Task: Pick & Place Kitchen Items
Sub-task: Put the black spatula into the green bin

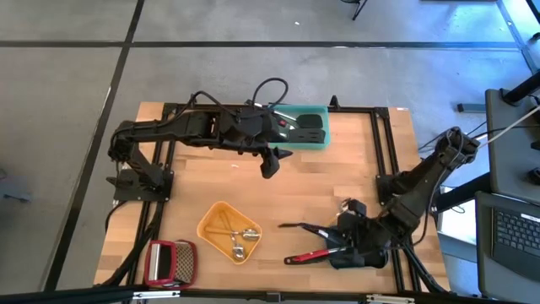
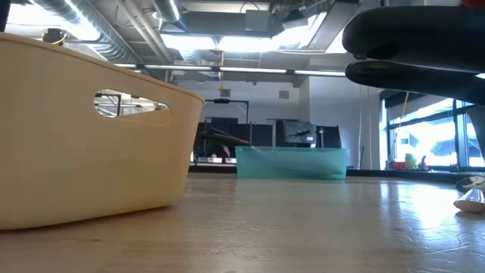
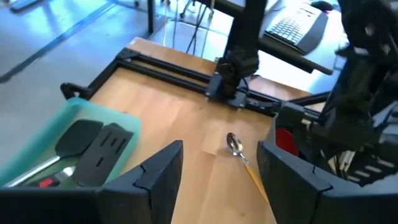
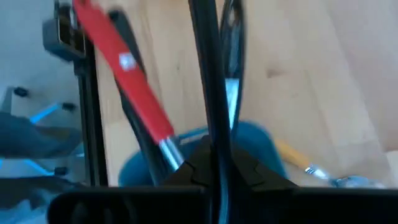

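My left gripper (image 1: 272, 162) hangs open and empty over the table's middle, just in front of the teal tray (image 1: 305, 127), which holds black spatulas (image 3: 93, 146). My right gripper (image 1: 339, 239) is at the near right, shut on a thin black utensil (image 1: 297, 226) that sticks out toward the table's left. A red-handled utensil (image 1: 309, 255) lies beside it, partly in a blue tray (image 4: 258, 146). An orange-handled metal spoon (image 3: 237, 148) lies on the table near the right arm. The yellow tray (image 1: 229, 230) holds small metal spoons. My right gripper pinches the black utensil's thin handle (image 4: 211, 124) between its two fingers. The fingers come from the table's right, and the handle runs on ahead of them, along them. Whether the utensil is lifted clear, I cannot tell.
A red-framed grater (image 1: 169, 260) lies at the near left corner. Black frame rails (image 1: 384, 143) run along the table's sides. Bare wood lies between the yellow tray and the teal tray.
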Tool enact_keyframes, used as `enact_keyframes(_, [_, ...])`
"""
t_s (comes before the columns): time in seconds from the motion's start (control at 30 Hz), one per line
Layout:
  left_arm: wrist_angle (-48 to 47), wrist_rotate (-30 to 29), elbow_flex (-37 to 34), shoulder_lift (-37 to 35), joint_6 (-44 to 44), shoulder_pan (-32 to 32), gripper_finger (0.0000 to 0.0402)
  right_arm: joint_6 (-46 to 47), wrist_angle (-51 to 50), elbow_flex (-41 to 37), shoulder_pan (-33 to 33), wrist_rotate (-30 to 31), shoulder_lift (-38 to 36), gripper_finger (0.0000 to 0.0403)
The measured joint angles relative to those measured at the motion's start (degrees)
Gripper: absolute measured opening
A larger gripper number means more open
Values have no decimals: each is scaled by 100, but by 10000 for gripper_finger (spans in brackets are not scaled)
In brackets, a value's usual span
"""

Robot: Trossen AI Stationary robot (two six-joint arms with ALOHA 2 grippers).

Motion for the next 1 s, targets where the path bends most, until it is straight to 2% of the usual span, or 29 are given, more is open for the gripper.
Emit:
enact_keyframes(0.17, [-6,183,-6,4,-225,187,200,325,596,-716,274,156,0,12])
enact_keyframes(0.37, [-42,319,-7,4,-221,343,200,436,689,-1192,407,172,0,12])
enact_keyframes(1.0, [-438,330,-9,4,-156,473,200,148,921,-1644,410,-46,0,12])
